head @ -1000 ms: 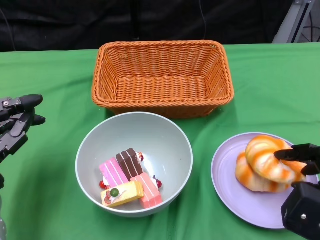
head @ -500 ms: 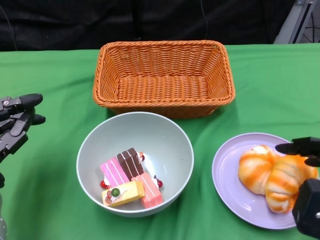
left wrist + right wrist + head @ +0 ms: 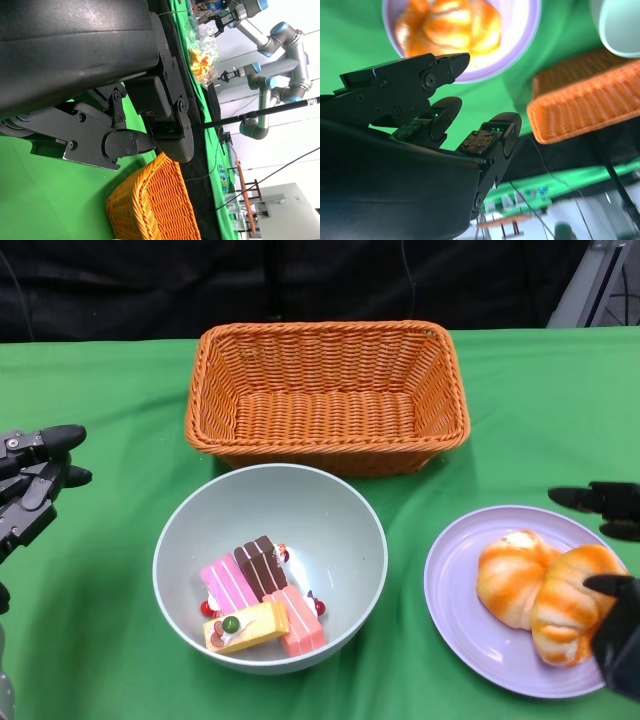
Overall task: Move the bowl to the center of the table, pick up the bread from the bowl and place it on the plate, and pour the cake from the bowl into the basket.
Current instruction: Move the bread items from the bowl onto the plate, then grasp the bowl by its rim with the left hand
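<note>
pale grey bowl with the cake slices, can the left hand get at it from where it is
Probably yes. The left hand hangs partly open, with only bare green cloth between it and the pale grey bowl. The orange wicker basket sits behind the bowl, off that path.

Bread (image 3: 545,592) on plate (image 3: 455,615)

1. The head view is bright and evenly lit from above, sharp across the counter (image 3: 100,620).
2. Shadows are soft: a faint one lies under the bowl (image 3: 330,510) and the basket (image 3: 325,395).
3. A mild sheen shows inside the bowl.
4. In both wrist views the near black shell is dark and blurred.
5. The bread (image 3: 451,24) in the right wrist view is out of focus.
</note>
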